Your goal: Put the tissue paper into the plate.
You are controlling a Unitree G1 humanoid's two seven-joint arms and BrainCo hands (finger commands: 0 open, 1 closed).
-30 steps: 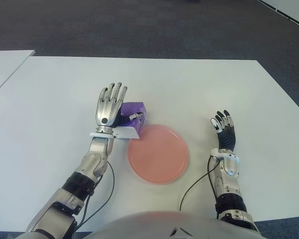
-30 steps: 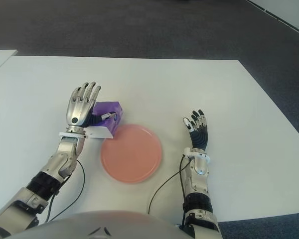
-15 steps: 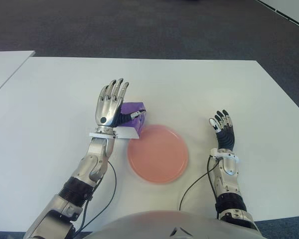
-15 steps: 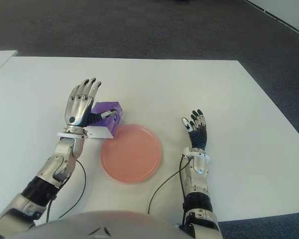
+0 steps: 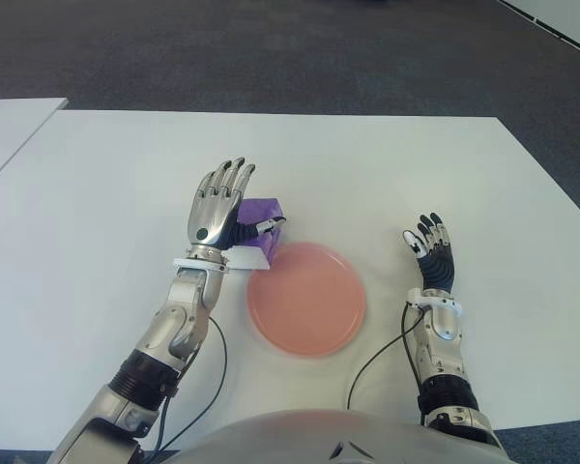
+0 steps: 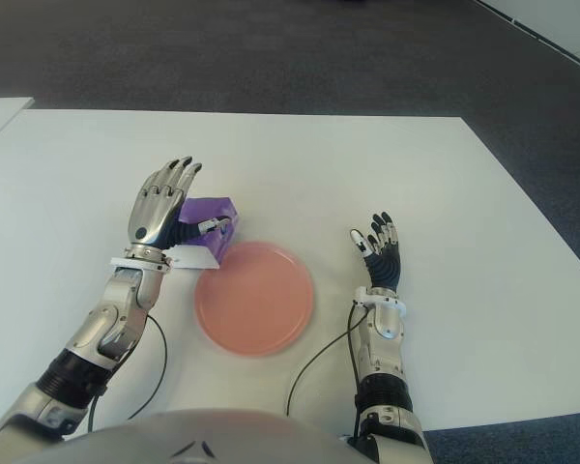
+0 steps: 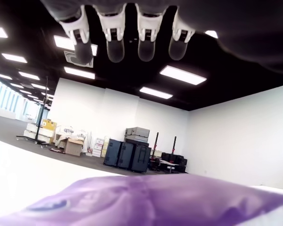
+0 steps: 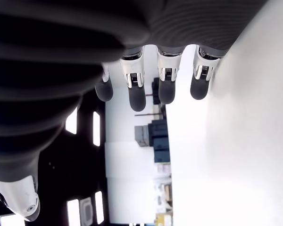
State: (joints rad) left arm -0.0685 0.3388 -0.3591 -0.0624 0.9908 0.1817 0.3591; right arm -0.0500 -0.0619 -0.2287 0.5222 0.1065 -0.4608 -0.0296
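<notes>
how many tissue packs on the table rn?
1. The purple tissue pack lies on the white table, just off the pink plate toward the robot's left, beside the open left hand. Nothing suggests another, though that hand hides part of it.

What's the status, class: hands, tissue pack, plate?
Left hand open beside the purple tissue pack, thumb over it, not gripping. Right hand open, idle right of the pink plate. Pack on the table, outside the plate. Nothing in between.
</notes>
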